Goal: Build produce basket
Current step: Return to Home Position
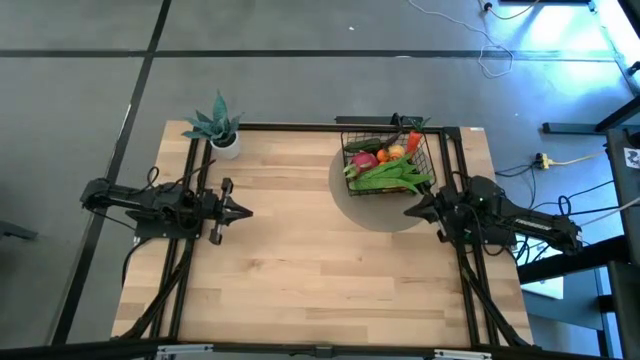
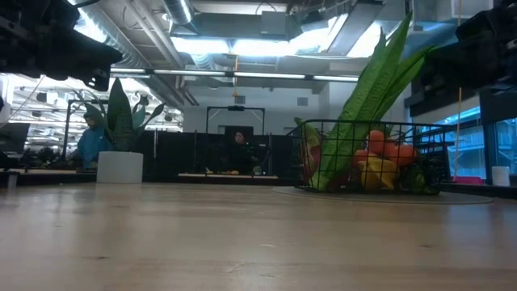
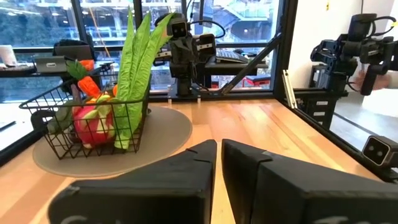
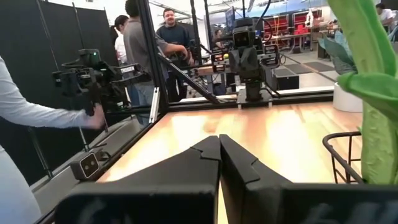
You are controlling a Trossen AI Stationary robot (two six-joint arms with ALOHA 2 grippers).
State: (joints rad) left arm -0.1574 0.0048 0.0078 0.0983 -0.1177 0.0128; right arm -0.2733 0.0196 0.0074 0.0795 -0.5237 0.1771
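Observation:
The black wire basket point(image 1: 390, 160) stands on a round grey mat point(image 1: 380, 205) at the table's far right. It holds the produce: green corn point(image 1: 395, 176), a red dragon fruit point(image 1: 364, 160), orange and yellow pieces. It also shows in the low view point(image 2: 371, 158) and the left wrist view point(image 3: 93, 121). My left gripper point(image 1: 245, 211) is shut and empty at the table's left. My right gripper point(image 1: 410, 211) is shut and empty just near of the basket, over the mat.
A spiky blue-green potted plant point(image 1: 220, 128) in a white pot stands at the far left corner. The table's middle and near half are bare wood point(image 1: 320, 280). People stand in the room beyond the table point(image 4: 149, 43).

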